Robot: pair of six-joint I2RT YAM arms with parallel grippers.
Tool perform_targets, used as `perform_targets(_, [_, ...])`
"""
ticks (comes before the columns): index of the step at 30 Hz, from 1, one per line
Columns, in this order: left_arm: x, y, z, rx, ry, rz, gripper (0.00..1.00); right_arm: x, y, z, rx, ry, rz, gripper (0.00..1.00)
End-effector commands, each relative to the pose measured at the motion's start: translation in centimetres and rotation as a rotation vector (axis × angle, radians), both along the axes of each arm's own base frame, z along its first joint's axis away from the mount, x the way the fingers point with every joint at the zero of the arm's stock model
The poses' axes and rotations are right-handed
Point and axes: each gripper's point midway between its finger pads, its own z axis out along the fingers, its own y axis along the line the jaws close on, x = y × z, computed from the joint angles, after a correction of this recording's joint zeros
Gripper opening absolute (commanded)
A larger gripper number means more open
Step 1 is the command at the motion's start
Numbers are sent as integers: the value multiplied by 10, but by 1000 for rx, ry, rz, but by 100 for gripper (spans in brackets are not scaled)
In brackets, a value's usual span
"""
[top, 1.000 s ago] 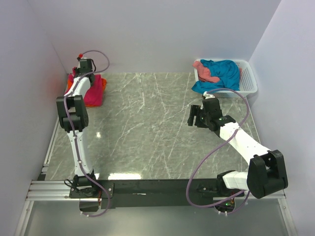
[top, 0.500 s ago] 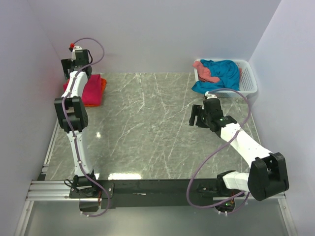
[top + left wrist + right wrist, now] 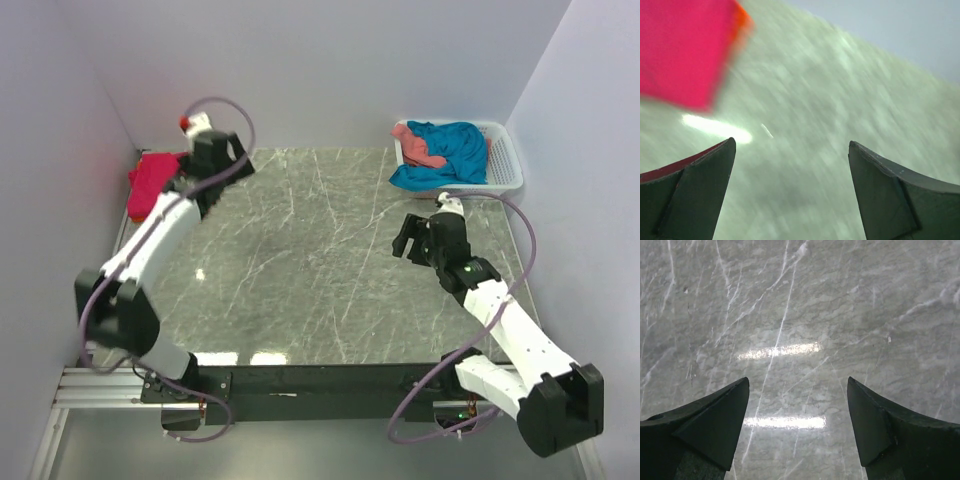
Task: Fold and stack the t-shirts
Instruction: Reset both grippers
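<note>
Magenta t-shirt (image 3: 682,50) lies beyond the spread, empty left gripper (image 3: 791,142) (right gripper (image 3: 797,379) spread too).

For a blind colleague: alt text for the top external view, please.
Two robot arms reach over a marble table: the left tool near a magenta t-shirt at the far left, the right tool near a white basket holding a teal t-shirt and a salmon t-shirt.

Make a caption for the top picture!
Left gripper near the pink t-shirt stack, right gripper near the basket of crumpled t-shirts.
</note>
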Motion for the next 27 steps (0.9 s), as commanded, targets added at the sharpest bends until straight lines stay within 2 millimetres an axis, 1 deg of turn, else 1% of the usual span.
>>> perform_targets(1, [-51, -51, -16, -178, -30, -65, 100, 0, -9, 15, 21, -78, -61, 85])
perform_targets(2, [-68, -67, -24, -210, -15, -89, 99, 0, -8, 17, 35, -90, -63, 85])
perform_targets(3, [-81, -72, -35, -224, 8, -92, 99, -2, -9, 14, 38, -91, -63, 85])
perform_targets(4, [-101, -73, -57, -238, 56, -97, 99, -3, -7, 17, 50, -111, -57, 85])
perform_targets(5, [-114, -80, -67, -250, 86, -135, 99, -3, -6, 19, 60, -126, -52, 85])
perform_targets(6, [-132, -87, -90, -230, 137, -164, 99, -4, -5, 18, 69, -129, -45, 85])
perform_targets(7, [-142, -87, -91, -238, 135, -167, 100, -5, -5, 21, 74, -138, -45, 86])
perform_targets(8, [-154, -90, -96, -230, 146, -168, 100, -5, -4, 23, 79, -147, -43, 86])
perform_targets(9, [-164, -86, -110, -216, 171, -156, 99, -6, -4, 21, 83, -144, -44, 86])
perform_targets(10, [-170, -83, -107, -236, 160, -135, 100, -6, -4, 22, 87, -150, -48, 86])
perform_targets(12, [-178, -76, -108, -246, 142, -123, 100, -7, -5, 20, 96, -148, -58, 86])
perform_targets(14, [-181, -72, -106, -261, 119, -107, 100, -7, -6, 20, 107, -153, -70, 86])
perform_targets(15, [-182, -68, -101, -269, 91, -99, 100, -9, -6, 16, 108, -149, -73, 86])
perform_targets(18, [-186, -62, -94, -279, 61, -88, 100, -10, -9, 14, 110, -152, -94, 86])
perform_targets(23, [-192, -39, -95, -246, 51, 7, 99, -9, -10, 18, 125, -172, -108, 86])
perform_targets(27, [-193, -36, -90, -247, 25, 11, 99, -10, -6, 20, 139, -195, -82, 86])
